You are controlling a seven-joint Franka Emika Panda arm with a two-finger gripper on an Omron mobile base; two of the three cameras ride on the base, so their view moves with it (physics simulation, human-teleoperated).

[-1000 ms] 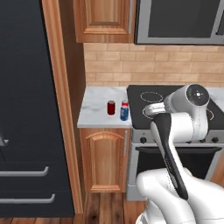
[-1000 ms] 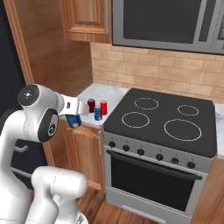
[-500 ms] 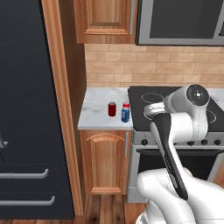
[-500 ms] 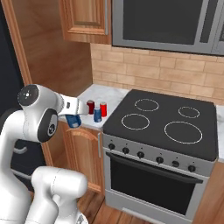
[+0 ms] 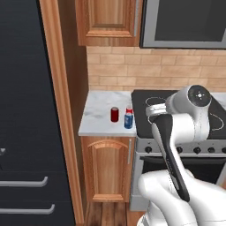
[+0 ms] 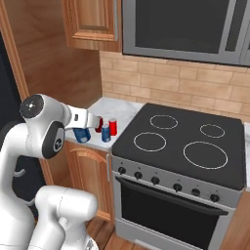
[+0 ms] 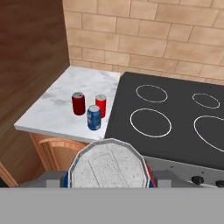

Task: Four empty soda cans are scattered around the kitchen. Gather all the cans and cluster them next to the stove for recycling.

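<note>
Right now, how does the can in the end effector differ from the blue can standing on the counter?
The held can sits between the end effector's fingers, in the air in front of the counter; the blue can on the counter stands free on the marble counter. In the hand view the held can shows mostly its silver top, very large, while the counter can shows its blue side and looks small. Both are upright with silver tops, and blue shows on each.

Three soda cans [image 7: 91, 108] stand clustered on the counter [image 7: 57, 105], just left of the stove [image 7: 175, 118], brick wall [image 7: 144, 39] behind.
</note>
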